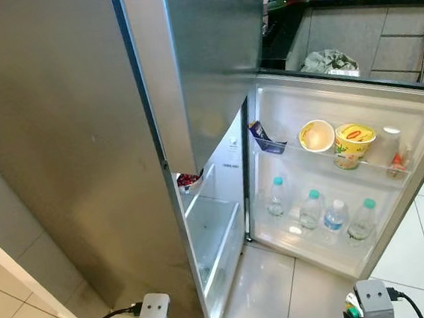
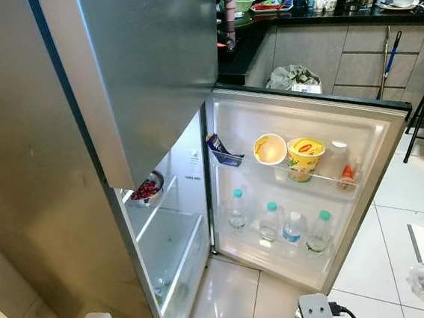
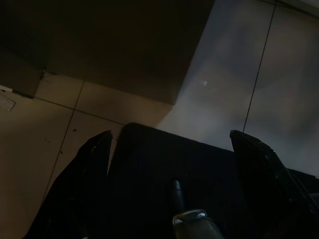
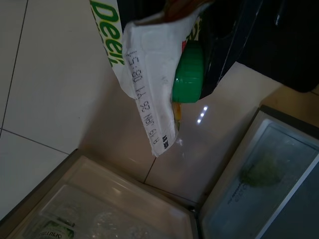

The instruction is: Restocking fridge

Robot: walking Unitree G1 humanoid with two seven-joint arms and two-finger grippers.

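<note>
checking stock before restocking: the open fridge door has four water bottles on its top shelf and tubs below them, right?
Reversed. In the left eye view the four water bottles stand on the fridge door's bottom shelf, and the tubs sit on the shelf above them.

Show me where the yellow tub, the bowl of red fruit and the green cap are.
yellow tub (image 2: 305,157), right eye view, its side label
bowl of red fruit (image 2: 146,189), right eye view, the fruit
green cap (image 4: 188,72), right wrist view, its side

You're looking down at a glossy pale tiled floor (image 1: 315,292) — behind, a dark cluttered countertop (image 2: 318,15) over grey cabinets (image 2: 337,57).
</note>
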